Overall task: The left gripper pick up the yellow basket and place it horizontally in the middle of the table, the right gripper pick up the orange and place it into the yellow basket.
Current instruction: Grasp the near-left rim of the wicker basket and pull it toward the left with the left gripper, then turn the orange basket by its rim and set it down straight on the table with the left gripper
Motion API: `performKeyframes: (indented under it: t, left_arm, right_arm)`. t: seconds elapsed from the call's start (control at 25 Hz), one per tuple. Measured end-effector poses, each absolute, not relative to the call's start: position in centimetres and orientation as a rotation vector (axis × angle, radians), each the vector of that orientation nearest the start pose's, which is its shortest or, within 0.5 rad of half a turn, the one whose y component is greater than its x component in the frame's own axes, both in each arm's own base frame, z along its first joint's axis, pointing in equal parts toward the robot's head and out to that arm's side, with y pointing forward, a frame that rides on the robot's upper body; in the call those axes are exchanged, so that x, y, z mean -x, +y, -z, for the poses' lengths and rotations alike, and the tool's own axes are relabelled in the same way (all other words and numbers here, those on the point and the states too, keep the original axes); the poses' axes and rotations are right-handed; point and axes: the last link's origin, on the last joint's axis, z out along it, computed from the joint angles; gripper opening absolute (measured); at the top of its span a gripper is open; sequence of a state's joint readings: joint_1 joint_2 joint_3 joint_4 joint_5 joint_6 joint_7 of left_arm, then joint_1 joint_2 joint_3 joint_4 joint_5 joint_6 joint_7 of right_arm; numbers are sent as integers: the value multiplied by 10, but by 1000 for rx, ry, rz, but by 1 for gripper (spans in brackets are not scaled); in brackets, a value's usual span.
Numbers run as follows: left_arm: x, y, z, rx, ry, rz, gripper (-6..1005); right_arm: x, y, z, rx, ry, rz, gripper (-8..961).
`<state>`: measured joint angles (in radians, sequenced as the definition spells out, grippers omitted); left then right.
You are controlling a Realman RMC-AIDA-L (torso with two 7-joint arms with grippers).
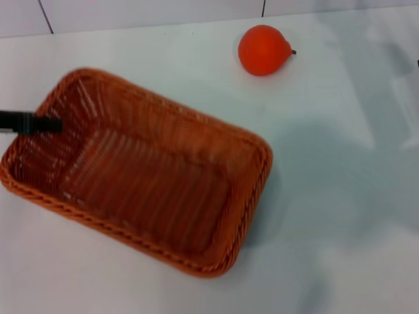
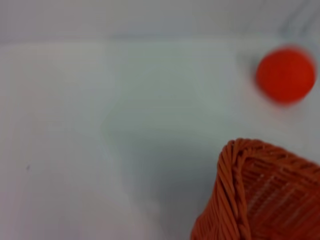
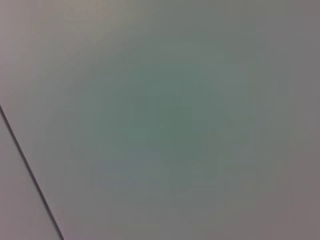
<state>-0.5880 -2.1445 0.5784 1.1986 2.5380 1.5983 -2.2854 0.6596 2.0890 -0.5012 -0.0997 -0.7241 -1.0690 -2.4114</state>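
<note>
The basket (image 1: 260, 171), a large orange-brown woven rectangle, lies at a slant on the left half of the white table (image 1: 340, 216). My left gripper (image 1: 55, 123) comes in from the left edge as a slim black finger across the basket's left rim and is shut on that rim. One corner of the basket shows close up in the left wrist view (image 2: 260, 190). The orange (image 1: 264, 50) sits on the table at the back, right of the basket and apart from it; it also shows in the left wrist view (image 2: 286, 75). My right gripper is out of view.
The table's back edge meets a tiled wall (image 1: 150, 13). The right wrist view shows only a plain pale surface crossed by a thin dark line (image 3: 30, 175).
</note>
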Motion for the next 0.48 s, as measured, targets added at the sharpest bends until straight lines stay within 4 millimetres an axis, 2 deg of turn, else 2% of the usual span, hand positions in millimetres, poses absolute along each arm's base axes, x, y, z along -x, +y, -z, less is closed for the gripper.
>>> performKeyframes:
  t: [0.16, 0.2, 0.28, 0.48]
  left_arm:
    - [268, 353, -80, 2271, -1491, 434, 156]
    - [268, 353, -80, 2271, -1491, 434, 156]
    - [277, 350, -83, 2206, -1579, 556, 156]
    - [285, 344, -74, 2113, -1643, 666, 158]
  right_arm:
    - [-307, 405, -40, 929, -1369, 1394, 916]
    - [-307, 405, -40, 931, -1370, 1395, 916]
    - [-306, 406, -40, 931, -1370, 1395, 916]
    - [-306, 408, -40, 939, -1374, 1399, 916]
